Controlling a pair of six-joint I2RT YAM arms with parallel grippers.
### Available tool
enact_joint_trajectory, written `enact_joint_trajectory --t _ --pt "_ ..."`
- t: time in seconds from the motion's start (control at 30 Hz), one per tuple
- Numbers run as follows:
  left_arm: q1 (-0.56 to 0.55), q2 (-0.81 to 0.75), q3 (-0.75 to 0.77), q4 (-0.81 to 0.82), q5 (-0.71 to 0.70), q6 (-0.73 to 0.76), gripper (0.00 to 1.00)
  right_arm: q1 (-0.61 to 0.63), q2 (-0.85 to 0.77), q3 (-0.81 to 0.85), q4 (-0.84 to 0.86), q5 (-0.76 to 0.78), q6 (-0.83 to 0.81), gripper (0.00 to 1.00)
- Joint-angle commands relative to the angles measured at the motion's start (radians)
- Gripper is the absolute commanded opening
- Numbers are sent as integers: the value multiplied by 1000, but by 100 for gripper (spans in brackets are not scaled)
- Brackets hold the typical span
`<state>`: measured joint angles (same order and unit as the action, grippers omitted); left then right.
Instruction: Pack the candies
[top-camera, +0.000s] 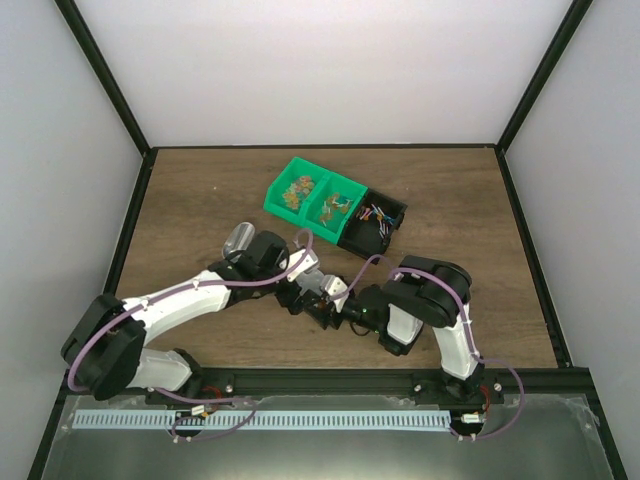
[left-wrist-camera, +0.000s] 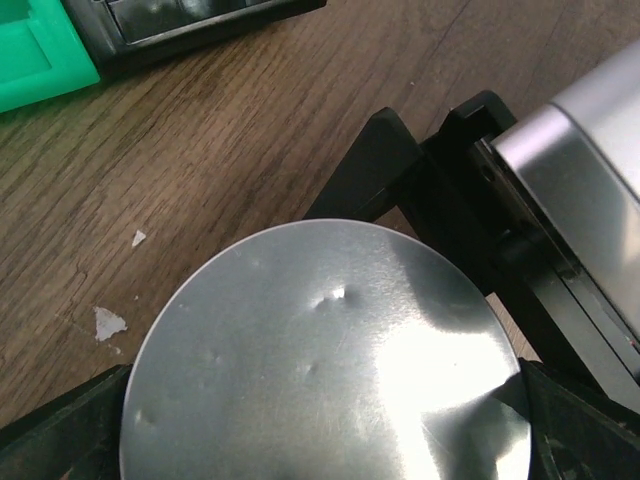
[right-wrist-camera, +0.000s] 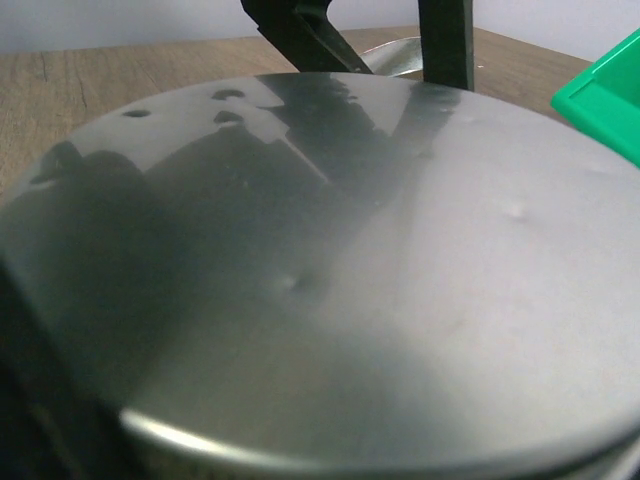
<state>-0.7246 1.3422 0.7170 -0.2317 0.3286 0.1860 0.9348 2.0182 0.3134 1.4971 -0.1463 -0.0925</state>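
From above, both arms meet over the middle of the tabletop (top-camera: 200, 190), left gripper (top-camera: 305, 275) and right gripper (top-camera: 335, 302) nose to nose, and what is between them is hard to read from up here. The candies (top-camera: 372, 214) sit well apart at the far side, mixed colours in the black bin (top-camera: 398, 222) and yellowish ones in the green bin (top-camera: 275, 198) touching it. A shiny metal piece lies just beside the left arm. No candy in either gripper.

Left wrist now: a dimpled silver disc (left-wrist-camera: 330, 360) spans right across between this gripper's own fingers, its rim meeting both. The jaws stand wide and look to be grasping it. The right gripper's black fingers stand at the disc's far rim; touching or just short, I can't tell.

Right wrist: a dimpled metal face (right-wrist-camera: 330, 280) fills nearly everything, the other gripper's fingers rising behind it. Same piece or its mate, I can't tell, nor whether the right gripper is clamped on it or released.

My read: this is container handling, a pass or a lid-and-base job, before any candy gets packed. The next move calls for one sure hold before the other gripper releases, with the disc kept level.
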Motion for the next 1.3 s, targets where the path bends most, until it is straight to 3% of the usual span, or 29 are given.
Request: enact_joint_trajectory --t 0.0,0.23,0.53,0.73,0.93,1.0,1.13,1.27 --pt "0 18 14 62 -22 -20 98 15 8 3 -46 4 -12 80" --pt "1 -34 1 -14 35 159 88 16 -1 -16 -43 -43 -19 79" --pt "12 -55 -3 -183 136 452 81 15 -14 -54 19 -283 -46 78" --pt "16 -19 11 -271 156 688 80 15 -29 -69 13 -381 -71 77" --pt "39 28 48 -279 152 786 78 11 -29 -74 8 -411 -72 77" --pt "56 39 62 -280 164 777 81 13 -26 -71 6 -398 -64 79" --pt "94 15 66 -286 179 718 100 13 -28 -64 -8 -350 -52 86" --pt "137 -46 49 -326 193 696 100 12 -29 -63 -8 -316 -58 97"
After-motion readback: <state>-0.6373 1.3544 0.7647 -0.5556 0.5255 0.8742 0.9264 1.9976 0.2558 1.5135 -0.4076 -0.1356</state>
